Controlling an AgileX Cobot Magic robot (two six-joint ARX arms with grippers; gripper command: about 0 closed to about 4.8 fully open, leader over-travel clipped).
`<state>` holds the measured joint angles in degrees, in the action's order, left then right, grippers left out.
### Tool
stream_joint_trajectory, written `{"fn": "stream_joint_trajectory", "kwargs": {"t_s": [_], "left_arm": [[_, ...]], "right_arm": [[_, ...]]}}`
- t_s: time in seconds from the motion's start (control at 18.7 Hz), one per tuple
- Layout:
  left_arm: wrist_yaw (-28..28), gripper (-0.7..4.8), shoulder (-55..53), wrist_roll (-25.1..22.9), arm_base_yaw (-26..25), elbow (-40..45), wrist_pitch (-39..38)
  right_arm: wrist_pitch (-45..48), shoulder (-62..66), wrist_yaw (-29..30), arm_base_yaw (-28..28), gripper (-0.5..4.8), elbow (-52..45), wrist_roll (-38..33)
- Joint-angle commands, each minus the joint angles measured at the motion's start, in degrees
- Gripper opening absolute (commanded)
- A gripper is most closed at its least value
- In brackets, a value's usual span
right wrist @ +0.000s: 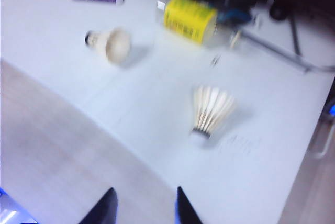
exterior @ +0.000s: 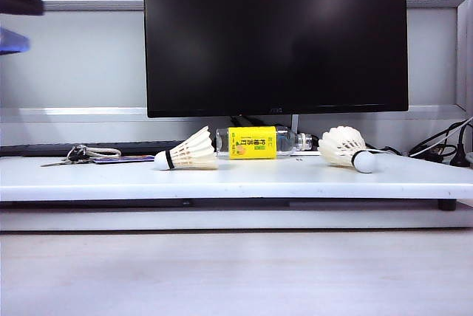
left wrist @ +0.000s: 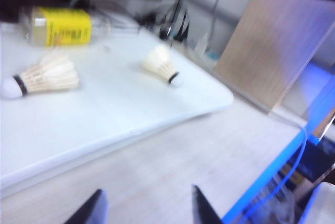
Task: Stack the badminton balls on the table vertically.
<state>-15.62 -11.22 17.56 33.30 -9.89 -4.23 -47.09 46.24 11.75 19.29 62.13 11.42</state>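
- Exterior view is sharp and evenly bright; the white worktop (exterior: 295, 176) shows only soft, faint shadows
- A dim sheen lies on the dark monitor (exterior: 275, 35)
- Both wrist views are motion-blurred, washed pale, with smeared edges

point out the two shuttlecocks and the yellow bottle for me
left shuttlecock (exterior: 188, 152), exterior view, on its feather cone
right shuttlecock (exterior: 342, 145), exterior view, on its feather skirt
yellow-labelled bottle (exterior: 252, 142), exterior view, on the yellow label

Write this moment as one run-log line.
shuttlecocks: left, right, both lying apart on table | bottle: between, behind | left gripper: open, empty | right gripper: mostly shut, empty | stack: not begun
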Motion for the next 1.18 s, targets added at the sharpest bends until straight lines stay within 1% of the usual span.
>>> {"fn": "stream_joint_trajectory", "kwargs": {"t_s": [0.05,0.11,0.21,0.27,0.32,0.37,0.48,0.54,0.59,0.64,0.7,0.8,0.86,0.96,1.07,1.18], "left_arm": [[-1.16,2.2,-12.35,-4.5,0.22,-9.07,-0.61],[-2.01,2.2,-18.49,-9.14,0.72,-13.49,-2.93],[-2.16,2.2,-25.92,-16.0,2.05,-18.82,-6.23],[-2.16,2.55,-31.91,-21.84,3.45,-23.3,-8.83],[-2.08,2.78,-34.32,-24.26,4.26,-25.14,-9.75],[0.83,3.07,-38.86,-28.3,6.03,-28.96,-11.32],[4.68,3.38,-43.78,-32.48,8.48,-32.94,-11.56],[7.1,3.43,-45.88,-34.84,9.75,-34.62,-11.56],[11.04,3.43,-48.22,-39.47,11.39,-36.52,-11.85],[13.64,3.43,-49.55,-42.91,12.52,-37.66,-12.09],[17.7,3.43,-51.45,-48.24,14.36,-39.34,-12.87],[22.84,3.43,-53.88,-55.6,16.22,-41.33,-12.94],[24.61,3.43,-55.36,-58.31,16.66,-42.23,-12.52],[24.98,3.43,-58.18,-61.53,16.9,-43.91,-12.35],[25.79,3.43,-61.72,-68.13,17.38,-45.22,-11.91],[27.45,3.43,-64.74,-74.18,18.08,-46.27,-10.95]], "right_arm": [[5.66,-4.96,-1.14,0.02,1.48,-3.78,-0.44],[6.49,-6.78,-2.95,0.02,1.48,-4.11,-0.35],[6.78,-8.63,-5.62,0.02,1.48,-4.11,-0.2],[6.1,-9.84,-7.67,0.0,1.48,-4.11,0.28],[5.22,-10.38,-8.87,-0.02,1.48,-4.13,0.68],[2.91,-11.28,-10.23,-0.02,1.48,-4.31,0.85],[0.5,-11.63,-10.8,-0.13,1.48,-4.9,0.83],[0.42,-11.89,-11.13,-0.22,1.48,-5.64,0.85],[0.87,-12.55,-11.78,-0.5,1.48,-6.93,0.9],[1.05,-12.98,-11.8,-0.57,1.48,-7.56,1.07],[0.98,-13.77,-11.85,-0.59,1.48,-8.68,1.07],[0.68,-14.93,-11.89,-0.61,1.47,-9.64,1.14],[0.55,-15.65,-12.26,-0.63,1.47,-9.99,1.09],[0.17,-16.74,-13.49,-0.63,1.47,-10.12,0.72],[-0.28,-17.88,-16.76,-0.63,1.47,-10.12,0.72],[-1.18,-18.38,-17.22,-0.66,1.47,-10.19,0.52]]}}
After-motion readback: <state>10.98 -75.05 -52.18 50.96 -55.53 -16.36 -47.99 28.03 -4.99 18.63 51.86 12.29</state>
